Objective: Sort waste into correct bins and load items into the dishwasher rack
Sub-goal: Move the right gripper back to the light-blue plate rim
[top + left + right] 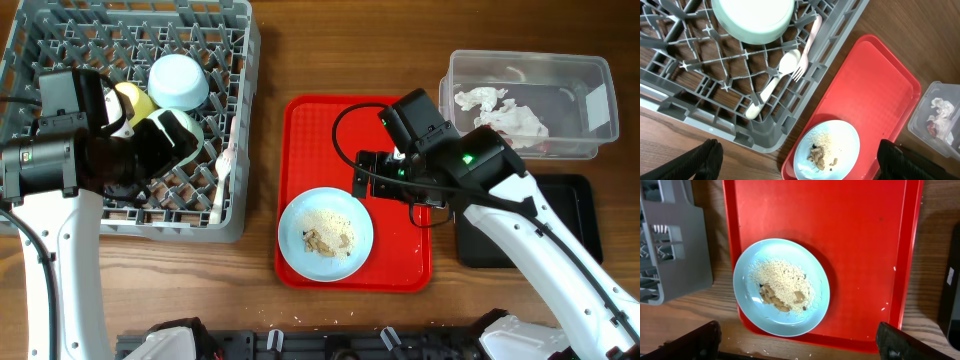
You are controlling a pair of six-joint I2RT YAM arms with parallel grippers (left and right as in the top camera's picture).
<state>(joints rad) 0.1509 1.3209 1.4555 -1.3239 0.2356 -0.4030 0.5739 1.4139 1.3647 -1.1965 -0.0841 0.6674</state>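
At near end of tray [865,240], right gripper [797,339] hangs by plate [813,317], jaws apart, left gripper [802,156] over the dish rack; a tilted lift would likely spill scraps [780,287].

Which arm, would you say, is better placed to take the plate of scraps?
Probably right: the right gripper, open, hangs over the red tray beside the plate; the left gripper is over the rack.

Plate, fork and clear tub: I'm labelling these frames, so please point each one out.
plate [785,326], right wrist view, bare lower part near the rim.
fork [809,45], left wrist view, middle of its handle, lying in the rack.
clear tub [530,58], overhead view, its far rim.
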